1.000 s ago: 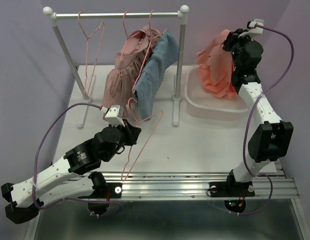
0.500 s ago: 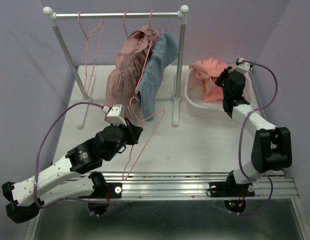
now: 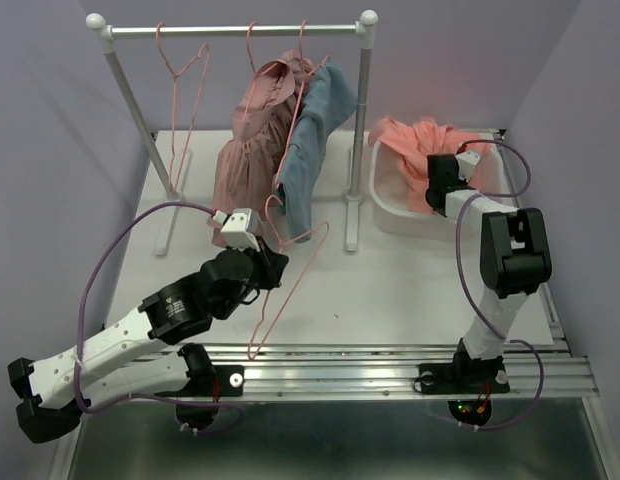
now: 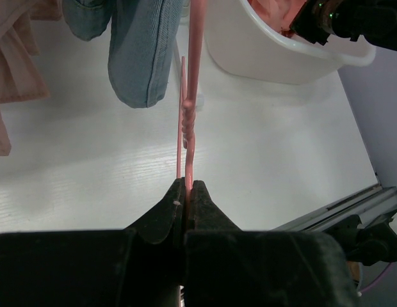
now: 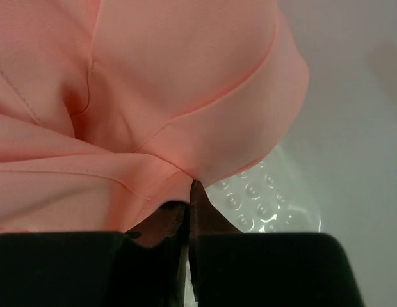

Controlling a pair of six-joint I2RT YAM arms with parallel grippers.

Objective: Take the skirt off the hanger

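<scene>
Matt cloth skirt, glossy plastic tub

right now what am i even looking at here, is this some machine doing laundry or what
These are two robot arms bolted to a white table. The wide picture looks down from above and behind them. The other two come from a camera on each wrist, so the black shapes at the bottom are that arm's own jaws. On the table stand a clothes rack carrying a dusty pink garment, a blue denim garment and an empty hanger, plus a white tub. The left arm has its jaws shut on a bare pink hanger, off the rack. The right arm has its jaws pinched on the peach skirt, which is heaped in the tub.
</scene>
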